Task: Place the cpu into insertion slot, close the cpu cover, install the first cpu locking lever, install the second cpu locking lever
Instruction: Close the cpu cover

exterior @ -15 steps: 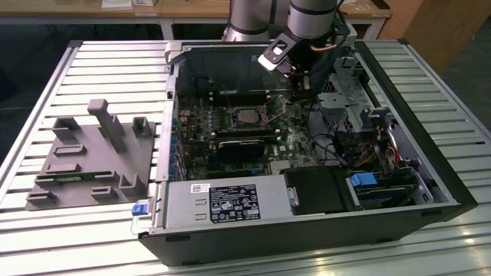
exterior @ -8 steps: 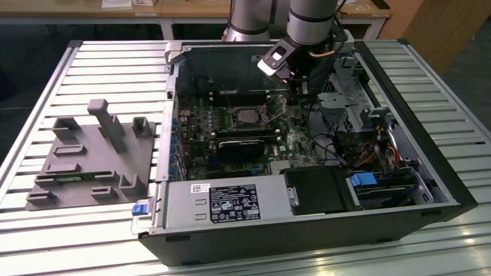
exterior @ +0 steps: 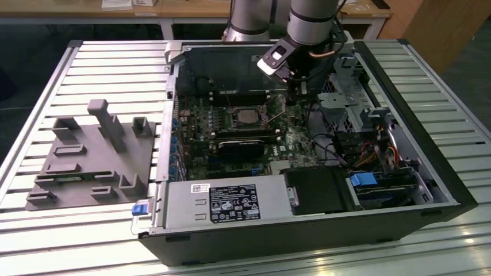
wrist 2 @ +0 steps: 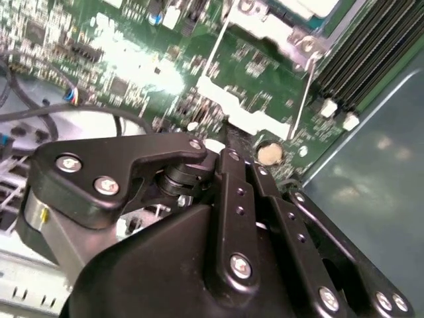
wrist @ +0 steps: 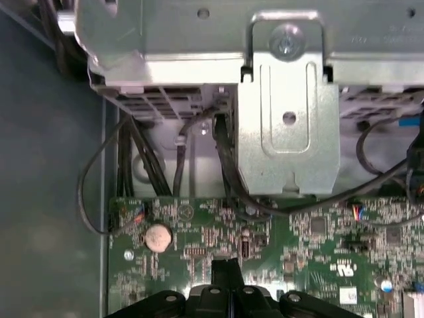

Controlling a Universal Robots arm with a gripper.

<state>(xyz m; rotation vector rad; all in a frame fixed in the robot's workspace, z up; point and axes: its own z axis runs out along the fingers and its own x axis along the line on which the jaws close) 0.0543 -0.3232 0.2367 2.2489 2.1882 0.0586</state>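
The cpu lies flat and face up in the insertion slot, near the middle of the motherboard inside the open case. It is square, so no side runs longer, and its edges sit parallel to the slot's frame. In the second wrist view the cpu cover shows as a silver frame raised open beside the slot. Its two thin sides run roughly parallel to each other, joined by its far edge near my fingertips; whether either wire lever is hooked down I cannot tell. My tool hangs just beside the slot, on the exterior view's right of it, pointing down at the board. Its fingers are pressed together with nothing seen between them, the tip close over the green board near a coin cell; I cannot tell if it touches. The case rests on a slatted surface, with a grey fixture well apart on the exterior view's left
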